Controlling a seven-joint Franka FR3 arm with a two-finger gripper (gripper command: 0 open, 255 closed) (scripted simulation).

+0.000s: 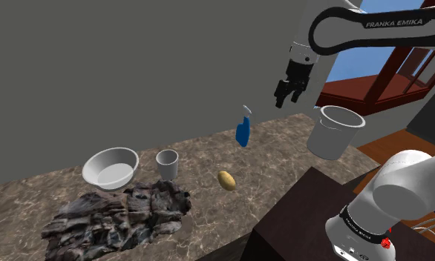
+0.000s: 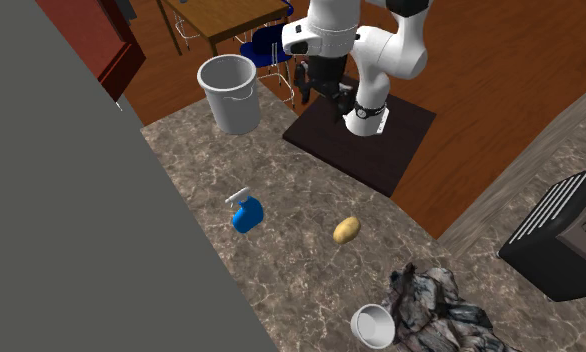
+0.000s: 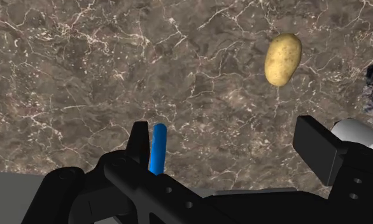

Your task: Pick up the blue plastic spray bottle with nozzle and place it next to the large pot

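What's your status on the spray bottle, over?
Claw open, holding nothing, high above the counter. Blue bottle on the counter near the wall, untouched. Nothing stands between bottle and pot; potato lies off to the side.

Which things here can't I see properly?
Wrist view: the spray bottle is just a blue sliver; the gripper hides the rest.
Wrist view: a white object, half behind the gripper, cannot be identified.
Second exterior view: the crumpled cloth is cut off by the bottom edge.

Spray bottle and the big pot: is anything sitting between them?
No. In the second exterior view, bare marbled counter runs from the blue spray bottle to the white pot.
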